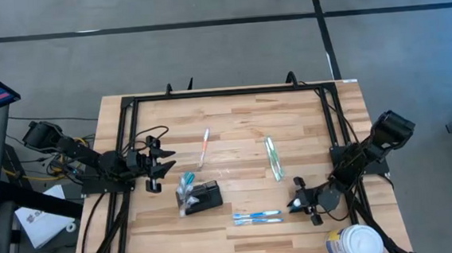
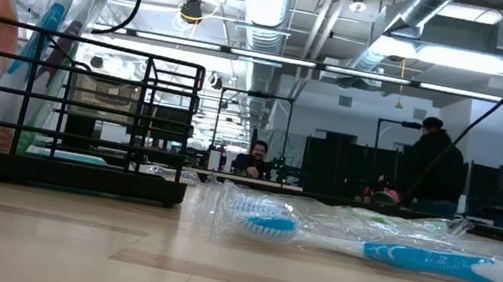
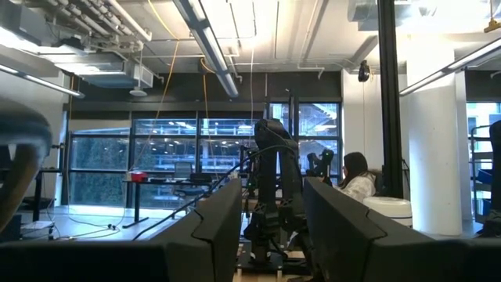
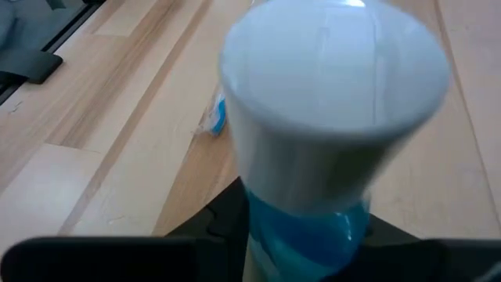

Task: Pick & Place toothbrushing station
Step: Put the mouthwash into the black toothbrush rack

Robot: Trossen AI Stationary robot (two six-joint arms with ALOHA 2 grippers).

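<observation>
The toothbrushing station (image 1: 207, 196) is a small black holder in the middle of the table; in the low view it is a wire rack (image 2: 67, 122) with several toothbrushes standing in it. My right gripper (image 1: 298, 205) is low over the table to its right, shut on a small blue container with a wide white cap (image 4: 333, 70). My left gripper (image 1: 167, 161) hangs open above the table's left part, pointing slightly upward, with nothing between its fingers (image 3: 219, 227). My right gripper pinches the container's blue body (image 4: 305, 227), just under the white cap, with one finger on each side. The fingers slant downward from the table's right side. The cap end points up toward the wrist. The container's lower end is hidden by the cap and fingers.
A wrapped pair of blue toothbrushes (image 1: 256, 217) lies near the front edge, just left of my right gripper. An orange-and-white toothbrush (image 1: 204, 147) and a clear packet (image 1: 274, 157) lie farther back. A white round tub (image 1: 355, 244) stands at the front right corner.
</observation>
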